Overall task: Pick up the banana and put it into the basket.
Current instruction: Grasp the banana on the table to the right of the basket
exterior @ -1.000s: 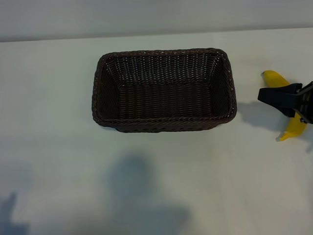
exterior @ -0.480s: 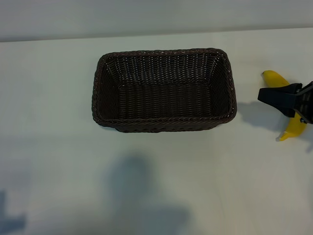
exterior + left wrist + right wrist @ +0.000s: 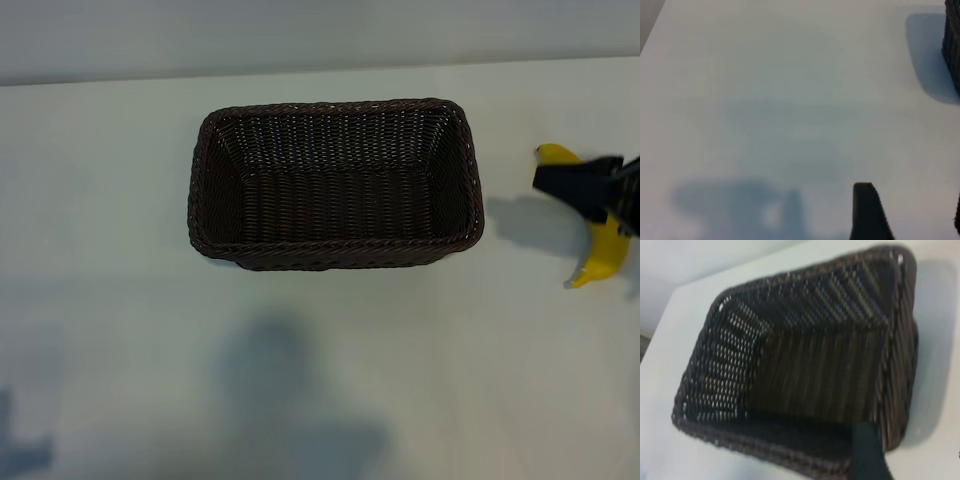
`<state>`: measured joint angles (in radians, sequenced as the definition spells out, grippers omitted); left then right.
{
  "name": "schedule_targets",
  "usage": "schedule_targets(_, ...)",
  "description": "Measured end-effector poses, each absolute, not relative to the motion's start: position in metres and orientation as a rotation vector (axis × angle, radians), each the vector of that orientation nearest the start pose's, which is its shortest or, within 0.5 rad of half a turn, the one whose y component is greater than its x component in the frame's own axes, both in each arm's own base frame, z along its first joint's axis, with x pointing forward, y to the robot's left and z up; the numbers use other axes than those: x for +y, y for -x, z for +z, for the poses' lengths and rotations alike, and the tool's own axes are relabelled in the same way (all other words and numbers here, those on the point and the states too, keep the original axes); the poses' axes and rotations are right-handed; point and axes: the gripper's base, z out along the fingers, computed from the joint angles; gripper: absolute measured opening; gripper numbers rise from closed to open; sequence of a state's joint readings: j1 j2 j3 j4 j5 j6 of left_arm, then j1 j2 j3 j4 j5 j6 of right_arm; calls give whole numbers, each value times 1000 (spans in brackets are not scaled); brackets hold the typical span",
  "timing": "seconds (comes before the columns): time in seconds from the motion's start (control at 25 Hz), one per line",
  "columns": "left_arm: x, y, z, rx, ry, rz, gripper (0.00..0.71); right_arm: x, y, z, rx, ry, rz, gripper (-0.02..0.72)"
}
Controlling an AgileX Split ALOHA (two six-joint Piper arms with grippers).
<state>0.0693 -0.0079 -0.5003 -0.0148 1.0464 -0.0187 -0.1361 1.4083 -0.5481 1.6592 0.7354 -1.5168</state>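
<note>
Even, fairly bright overhead light on the white matte table (image 3: pixel 120 180), no glare. Soft broad shadows pool along its near edge; a smaller one sits left of the black right gripper (image 3: pixel 590 190). Dark brown woven wicker basket (image 3: pixel 805 365) is soft and motion-blurred in right wrist view; left wrist view hazy

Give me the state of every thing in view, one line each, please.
banana: outside the basket, at the exterior view's right edge, under the right pincer.
basket: upright on the table, nothing inside.
right pincer: part open above the banana.
left pincer: over bare table, holding nothing.
</note>
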Motion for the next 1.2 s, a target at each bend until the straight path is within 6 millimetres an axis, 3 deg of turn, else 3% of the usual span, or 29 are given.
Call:
schedule_targets(0.24, -2, 5, 278, 2020, 88, 14, 450, 21, -268, 231, 2127, 119, 720, 444)
schedule_targets(0.52, -2, 5, 278, 2020, 88, 14, 450, 6, -281, 241, 2192, 168, 472, 444)
schedule_targets(0.88, -2, 5, 279, 2019, 91, 12, 449, -5, -303, 224, 2329, 217, 346, 462)
schedule_targets(1.2, -2, 5, 279, 2019, 91, 12, 449, -12, -325, 193, 2452, 229, 302, 570)
